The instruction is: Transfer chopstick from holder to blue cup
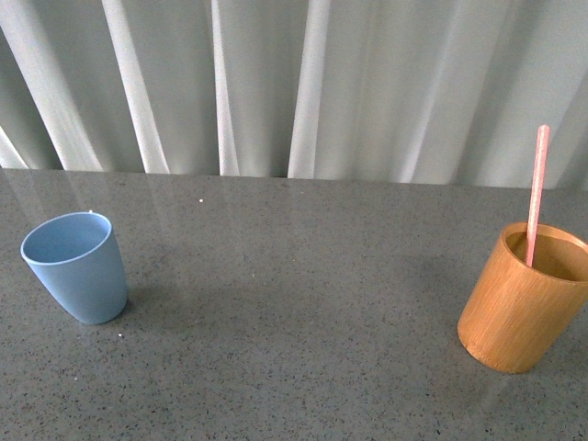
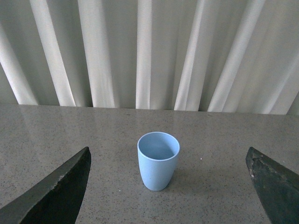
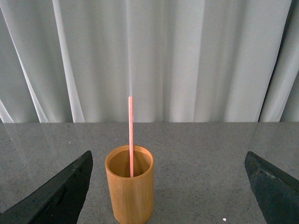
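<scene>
- A white pleated curtain (image 1: pixel 303 83) hangs behind a grey speckled desk (image 1: pixel 294 322).
- In the front view the blue cup (image 1: pixel 75 266) stands upright at about 9 o'clock on the desk, and it looks empty.
- The holder (image 1: pixel 519 303) stands at about 3 o'clock, well apart from the cup.
- The chopstick (image 1: pixel 537 184) is inside the holder. It stands almost upright, its top tilted slightly toward 1 o'clock, and much of its length rises above the rim.
- No arm shows in the front view.
- The left gripper (image 2: pixel 167 150) has its jaws wide apart and holds nothing; the cup is in front of it.
- The right gripper (image 3: pixel 168 153) is also spread wide and empty, and it faces the holder.
- In my judgement the transfer is not started, and the step in hand is the reach of the right gripper to the chopstick.
- To do it well, the gripper should centre on the stick above the rim and close on the free upper part.
- The lift should follow the stick's own line, so that the holder is not dragged or tipped.
</scene>
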Controlling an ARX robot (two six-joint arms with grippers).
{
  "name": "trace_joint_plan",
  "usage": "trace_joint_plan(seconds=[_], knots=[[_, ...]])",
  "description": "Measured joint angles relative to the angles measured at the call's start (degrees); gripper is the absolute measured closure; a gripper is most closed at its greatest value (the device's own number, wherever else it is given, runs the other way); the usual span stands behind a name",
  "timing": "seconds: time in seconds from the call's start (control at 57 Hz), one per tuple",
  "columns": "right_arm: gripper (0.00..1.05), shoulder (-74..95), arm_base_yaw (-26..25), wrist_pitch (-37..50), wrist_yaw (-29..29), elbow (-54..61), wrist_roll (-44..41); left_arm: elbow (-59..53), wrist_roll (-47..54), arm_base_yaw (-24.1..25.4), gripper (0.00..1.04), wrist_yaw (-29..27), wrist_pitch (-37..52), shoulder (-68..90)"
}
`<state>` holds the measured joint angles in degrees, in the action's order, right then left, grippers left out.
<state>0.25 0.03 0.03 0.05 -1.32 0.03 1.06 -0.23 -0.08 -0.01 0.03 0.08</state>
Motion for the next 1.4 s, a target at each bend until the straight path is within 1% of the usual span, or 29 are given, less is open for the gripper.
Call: trace_joint_plan(seconds=[0.351, 0.386, 0.404, 0.421, 0.456, 0.491, 0.509, 0.596, 0.614, 0.702, 0.772, 0.86, 0.93, 0.965, 1.053, 1.175, 1.404], knots=[[0.1, 0.0, 0.0, 0.0, -0.02, 0.0, 0.0, 0.02, 0.0, 0.0, 0.07, -0.07, -0.02, 0.0], [0.1, 0.0, 0.0, 0.0, 0.0, 0.0, 0.0, 1.16, -2.1, -1.68, 0.07, -4.59, -3.69, 1.81], [0.1, 0.0, 0.0, 0.0, -0.02, 0.0, 0.0, 2.23, -4.07, -2.84, 0.07, -9.4, -6.73, 3.45], [0.1, 0.0, 0.0, 0.0, -0.02, 0.0, -0.02, 2.78, -4.94, -3.39, 0.07, -11.1, -8.02, 4.42], [0.1, 0.0, 0.02, 0.0, 0.02, 0.0, 0.0, 4.57, -8.31, -4.33, 0.07, -17.0, -11.63, 8.76], [0.1, 0.0, 0.02, 0.0, 0.04, 0.0, 0.0, 5.11, -9.73, -4.46, 0.07, -19.23, -12.09, 11.52], [0.1, 0.0, 0.02, 0.0, 0.0, 0.0, 0.0, 5.42, -10.86, -4.24, 0.07, -19.45, -11.82, 13.16], [0.1, 0.0, 0.02, 0.0, 0.02, 0.0, 0.0, 9.29, -11.91, -1.53, 0.07, -17.73, -5.27, 22.56], [0.1, 0.0, 0.02, 0.0, 0.0, 0.0, 0.0, 11.3, -11.85, -0.68, 0.07, -16.41, -4.02, 25.11], [0.1, 0.0, 0.0, 0.0, 0.02, 0.0, -0.02, 18.62, -10.86, 1.42, 0.07, -12.24, -4.94, 33.53], [0.1, 0.0, 0.02, 0.0, 0.02, 0.0, 0.0, 24.5, -9.01, 2.38, 0.07, -9.46, -7.91, 40.98], [0.1, 0.0, 0.02, 0.0, 0.0, 0.0, 0.0, 34.42, -6.8, 2.93, 0.07, -2.29, -17.07, 54.05], [0.1, 0.0, 0.02, 0.0, 0.0, 0.0, 0.0, 39.76, -4.59, 2.95, 0.07, 1.2, -19.52, 62.1], [0.1, 0.0, 0.02, 0.0, 0.0, 0.0, 0.0, 41.53, -3.91, 2.93, 0.07, 1.2, -20.26, 64.87], [0.1, 0.0, 0.02, 0.0, 0.02, 0.0, 0.0, 45.59, -0.96, 2.27, 0.07, -1.33, -20.11, 73.96], [0.1, 0.0, 0.02, 0.0, 0.0, 0.0, 0.0, 48.17, 1.03, 1.44, 0.07, -4.35, -18.62, 81.29], [0.1, 0.0, 0.02, 0.0, 0.0, 0.0, -0.02, 52.43, 0.39, 0.55, 0.07, -4.35, -17.64, 87.78]])
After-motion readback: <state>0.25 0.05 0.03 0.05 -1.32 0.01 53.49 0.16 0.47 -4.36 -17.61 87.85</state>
